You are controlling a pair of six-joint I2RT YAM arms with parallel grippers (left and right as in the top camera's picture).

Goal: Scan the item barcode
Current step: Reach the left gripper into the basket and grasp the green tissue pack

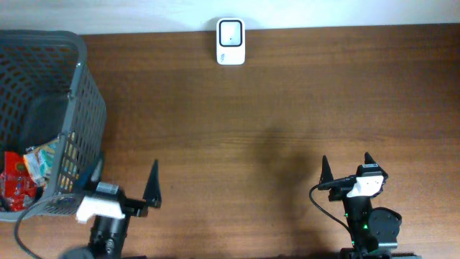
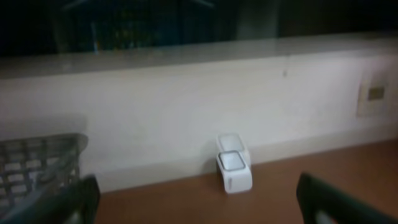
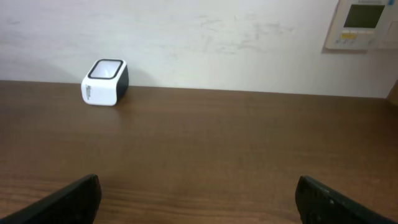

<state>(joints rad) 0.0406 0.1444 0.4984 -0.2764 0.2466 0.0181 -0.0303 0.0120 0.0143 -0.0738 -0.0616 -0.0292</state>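
Note:
A small white barcode scanner (image 1: 231, 42) with a dark window stands at the table's far edge against the wall; the left wrist view shows the scanner (image 2: 233, 169) ahead, and the right wrist view has the scanner (image 3: 105, 81) at upper left. Snack packets (image 1: 27, 175), red and multicoloured, lie inside the grey basket (image 1: 77, 108) at the left. My left gripper (image 1: 123, 183) is open beside the basket's front corner, holding nothing. My right gripper (image 1: 347, 168) is open near the table's front right, holding nothing.
The wooden table (image 1: 251, 122) stretches between the grippers and the scanner. A white wall with a wall panel (image 3: 362, 23) stands behind the table. The basket's rim (image 2: 37, 165) shows at the left of the left wrist view.

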